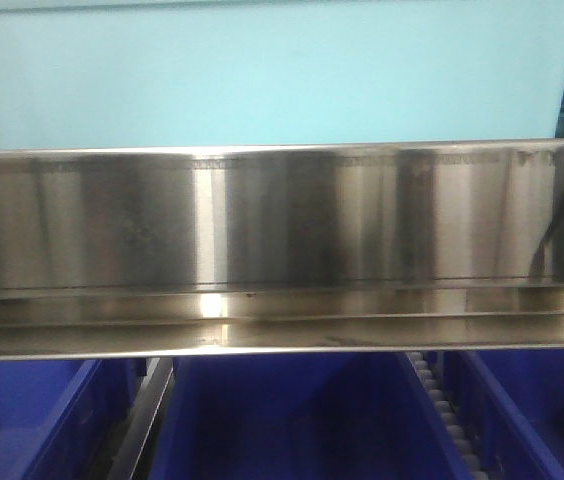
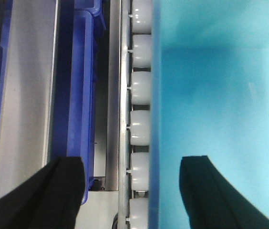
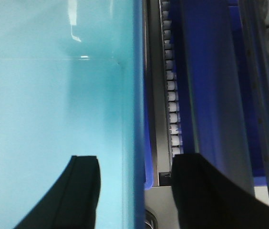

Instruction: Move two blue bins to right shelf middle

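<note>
Left gripper point(image 2: 133, 160) and right gripper point(image 3: 135, 157) are gaping, straddling walls of light-blue rigid plastic bin point(image 1: 282, 70); likely light, stiff, slick: pinch the rims.

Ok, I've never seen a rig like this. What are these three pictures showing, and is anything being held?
This is a two-armed robot on a mobile base, facing a shelf. The front view looks straight at a steel shelf rail, with a pale blue bin above it and darker blue bins below. The other two pictures come from cameras on the wrists, looking along the black fingers. The left end effector stands open astride a side wall of the pale bin, one finger inside and one outside, with white rollers beside the wall. The right end effector stands open the same way, seemingly over the bin's other side wall. Neither presses on a wall, so nothing is gripped yet.
</note>
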Controlling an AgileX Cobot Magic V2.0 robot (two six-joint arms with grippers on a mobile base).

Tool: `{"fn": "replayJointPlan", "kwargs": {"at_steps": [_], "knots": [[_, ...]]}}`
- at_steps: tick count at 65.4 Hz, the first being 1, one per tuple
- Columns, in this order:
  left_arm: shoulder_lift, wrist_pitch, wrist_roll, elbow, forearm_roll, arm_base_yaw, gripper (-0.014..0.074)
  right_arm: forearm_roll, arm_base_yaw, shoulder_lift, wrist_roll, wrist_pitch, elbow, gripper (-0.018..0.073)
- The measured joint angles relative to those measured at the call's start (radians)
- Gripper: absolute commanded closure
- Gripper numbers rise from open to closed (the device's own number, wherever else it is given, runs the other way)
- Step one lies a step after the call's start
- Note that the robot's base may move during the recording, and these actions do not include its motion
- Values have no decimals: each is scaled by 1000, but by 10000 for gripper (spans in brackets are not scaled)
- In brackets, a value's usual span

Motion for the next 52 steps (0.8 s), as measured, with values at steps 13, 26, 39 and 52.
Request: {"fn": "replayJointPlan", "kwargs": {"at_steps": [13,26,39,52], "knots": [[0,0,0,0,0,0,247,0,0,0,0,0,0,317],[2,0,0,0,-2,0,247,0,0,0,2,0,0,317],[2,0,0,0,-4,0,247,0,0,0,2,0,0,317],[2,0,0,0,-6,0,247,0,0,0,2,0,0,317]]}}
